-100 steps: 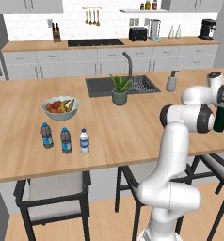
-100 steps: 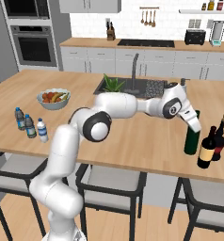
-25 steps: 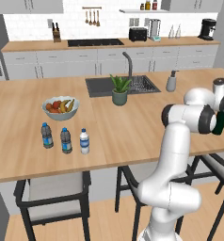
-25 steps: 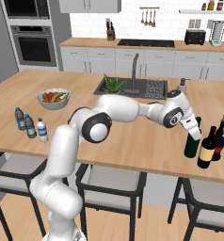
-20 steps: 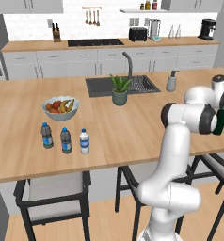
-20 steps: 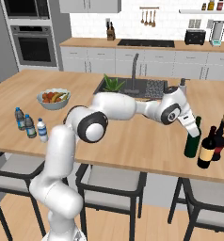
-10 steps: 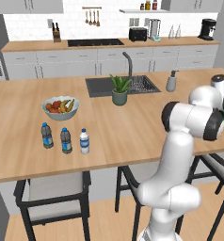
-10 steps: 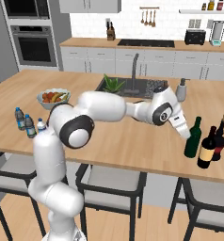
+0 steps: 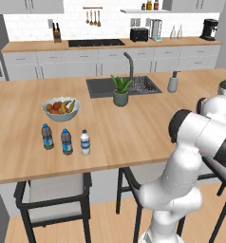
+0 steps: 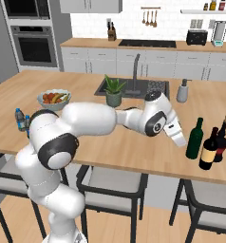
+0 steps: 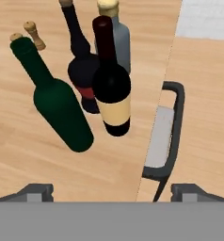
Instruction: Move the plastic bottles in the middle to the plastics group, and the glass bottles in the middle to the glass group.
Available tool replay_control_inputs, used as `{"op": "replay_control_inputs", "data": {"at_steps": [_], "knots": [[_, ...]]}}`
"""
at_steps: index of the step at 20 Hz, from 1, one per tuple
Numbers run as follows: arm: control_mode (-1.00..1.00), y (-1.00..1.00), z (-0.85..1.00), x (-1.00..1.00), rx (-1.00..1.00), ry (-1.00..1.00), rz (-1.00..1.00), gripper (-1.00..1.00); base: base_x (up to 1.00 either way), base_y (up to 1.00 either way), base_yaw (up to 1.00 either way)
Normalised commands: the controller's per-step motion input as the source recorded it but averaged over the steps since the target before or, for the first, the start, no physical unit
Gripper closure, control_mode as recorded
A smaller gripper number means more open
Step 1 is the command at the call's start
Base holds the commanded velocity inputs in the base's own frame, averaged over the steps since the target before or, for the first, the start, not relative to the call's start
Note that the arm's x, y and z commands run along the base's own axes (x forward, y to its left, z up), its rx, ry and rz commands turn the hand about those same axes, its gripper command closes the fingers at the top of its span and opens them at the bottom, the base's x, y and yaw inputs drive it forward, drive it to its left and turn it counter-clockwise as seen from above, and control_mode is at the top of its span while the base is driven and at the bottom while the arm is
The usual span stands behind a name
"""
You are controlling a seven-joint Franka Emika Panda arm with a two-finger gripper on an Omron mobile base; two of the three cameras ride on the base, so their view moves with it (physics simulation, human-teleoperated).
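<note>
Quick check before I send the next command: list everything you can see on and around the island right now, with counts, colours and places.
green wine bottle: 1, dark green, right end of island, nearest the gripper
yellow-label bottle: 1, dark with yellow label, beside the green one
dark red-banded bottle: 1, behind the yellow-label one
grey bottle: 1, grey with pale cap, far back of the cluster
wooden shakers: 2, tan, past the green bottle
blue-capped water bottle: 1, clear, left part of island
blue-capped water bottles: 2, greyish, left of it
fruit bowl: 1, behind the water bottles
potted plant: 1, green, by the sink
sink: 1, dark, island middle
soap dispenser: 1, grey, right of sink
stools: dark frames, island front
gripper: 1, white, open, empty, left of the green bottle
</note>
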Motion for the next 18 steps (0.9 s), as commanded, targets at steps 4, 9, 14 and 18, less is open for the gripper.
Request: {"op": "replay_control_inputs", "data": {"at_steps": [4,9,14,18], "knots": [[-1.00,0.67,0.49,-0.16,0.01,-0.06,0.17,-1.00,0.00,0.00,0.00],[-1.00,1.00,0.30,-0.42,0.00,-0.01,0.21,-1.00,0.00,0.00,0.00],[-1.00,0.84,0.19,-0.71,-0.01,0.01,0.13,-1.00,0.00,0.00,0.00],[-1.00,0.32,0.01,-0.61,0.00,0.00,0.15,-1.00,0.00,0.00,0.00]]}}
